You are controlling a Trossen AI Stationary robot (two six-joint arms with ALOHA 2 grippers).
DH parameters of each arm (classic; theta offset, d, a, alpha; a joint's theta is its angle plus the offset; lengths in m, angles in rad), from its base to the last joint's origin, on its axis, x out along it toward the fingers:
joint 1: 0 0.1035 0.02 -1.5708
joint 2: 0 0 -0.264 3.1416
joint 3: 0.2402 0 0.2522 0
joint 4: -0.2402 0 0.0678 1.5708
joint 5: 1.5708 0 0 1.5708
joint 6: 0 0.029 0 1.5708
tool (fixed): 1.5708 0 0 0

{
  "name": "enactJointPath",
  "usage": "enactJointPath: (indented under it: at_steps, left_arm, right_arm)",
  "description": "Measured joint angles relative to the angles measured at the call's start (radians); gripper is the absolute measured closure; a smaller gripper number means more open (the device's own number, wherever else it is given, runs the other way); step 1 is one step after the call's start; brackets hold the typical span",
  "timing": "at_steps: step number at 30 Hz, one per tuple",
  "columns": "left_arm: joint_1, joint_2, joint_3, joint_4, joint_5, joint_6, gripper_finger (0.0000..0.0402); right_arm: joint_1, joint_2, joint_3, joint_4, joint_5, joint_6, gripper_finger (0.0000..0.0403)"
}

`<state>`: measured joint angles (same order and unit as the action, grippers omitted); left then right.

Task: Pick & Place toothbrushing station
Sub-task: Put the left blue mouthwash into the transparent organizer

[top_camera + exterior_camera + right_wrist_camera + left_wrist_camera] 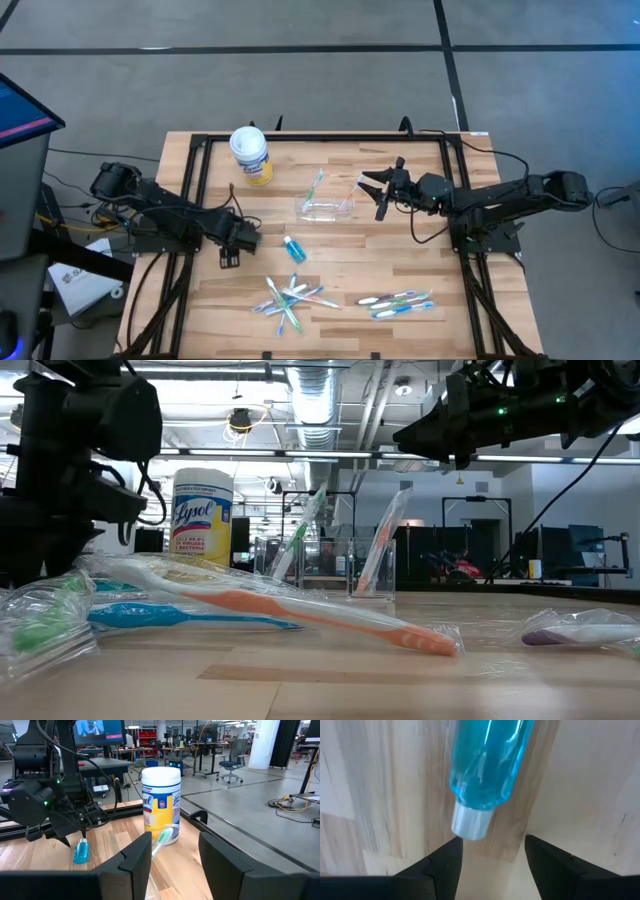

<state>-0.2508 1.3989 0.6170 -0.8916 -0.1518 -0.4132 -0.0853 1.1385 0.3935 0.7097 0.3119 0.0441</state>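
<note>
Teal tube (293, 249) lies mid-worktop (200, 300), its white cap toward the left gripper (240, 237), whose jaws gape wide and empty. Judged best: advance until both fingers straddle the body, then close. The right gripper (381, 188), open and empty, hovers by the cup (327, 208). Only the left wrist view shows the cap just short of the jaws.

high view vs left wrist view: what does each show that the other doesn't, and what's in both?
Only the high view: the clear cup with two toothbrushes leaning in it, the white tub, two piles of toothbrushes near the front edge, and the right gripper open beside the cup.

Only the left wrist view: the left gripper's fingers standing open just short of the tube's white cap.

Both: the teal tube lying on the wooden table.
</note>
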Motion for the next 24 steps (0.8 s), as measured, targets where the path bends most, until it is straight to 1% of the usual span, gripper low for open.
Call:
enactJointPath:
  at_steps: [2, 7, 19, 24]
  left_arm:
    - [0.000, -0.003, 0.000, 0.005, -0.024, 0.014, 0.0193]
    - [0.000, -0.005, 0.000, 0.005, -0.041, 0.014, 0.0197]
    - [0.000, -0.005, 0.000, 0.016, -0.044, 0.013, 0.0218]
    - [0.000, -0.005, 0.000, 0.066, -0.045, 0.015, 0.0220]
  right_arm:
    - [0.000, 0.000, 0.000, 0.000, 0.000, 0.000, 0.0248]
    - [0.000, 0.000, 0.000, -0.002, 0.000, 0.000, 0.0251]
    - [0.000, 0.000, 0.000, 0.000, 0.000, 0.000, 0.0251]
    - [0.000, 0.000, 0.000, 0.000, 0.000, 0.000, 0.0251]
